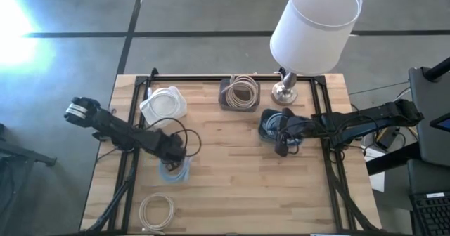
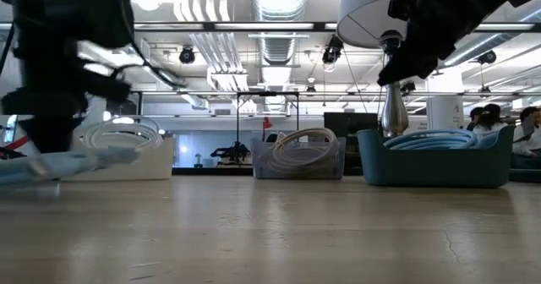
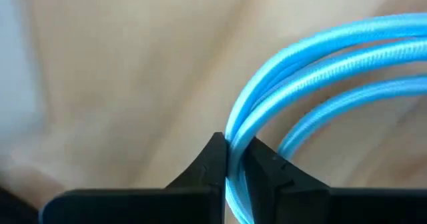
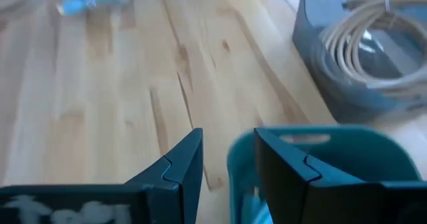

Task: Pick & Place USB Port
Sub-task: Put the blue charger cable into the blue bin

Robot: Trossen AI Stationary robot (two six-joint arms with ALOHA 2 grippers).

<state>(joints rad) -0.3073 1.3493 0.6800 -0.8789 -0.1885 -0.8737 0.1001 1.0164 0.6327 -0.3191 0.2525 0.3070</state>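
Pale butcher-block wooden surface (image 1: 232, 173), standing on grey floor tiles; landmark item: one table lamp with white drum shade and chrome base (image 1: 285, 90) at the far edge. Item: grey bin holding a beige coiled cable (image 1: 239, 94), just beside the lamp's base. Item: teal bin of blue cables (image 1: 271, 126), in front of the lamp. Item: white bin with a white coil (image 1: 163, 104), well apart from the lamp, across the surface. Item: loose white coiled cable (image 1: 156, 211), at the near edge, farthest from the lamp. Task item: light-blue braided USB cable coil (image 1: 175, 170), carried low over the surface well apart from the lamp, under the left hand (image 1: 176, 152), which is pinched on two strands of it. Handling, by judgement: light, soft and floppy; loops will sag and may spread when lifted, so a grip across bundled strands, as now, seems sound; the braid looks fairly grippy. Right hand (image 4: 225, 159): fingers spread, empty, hovering at the teal bin's rim. View notes: only the left wrist view confirms the pinch on the strands; the overhead and low views give the bin layout; the low view shows the blue coil close to the surface, though whether it touches cannot be told.
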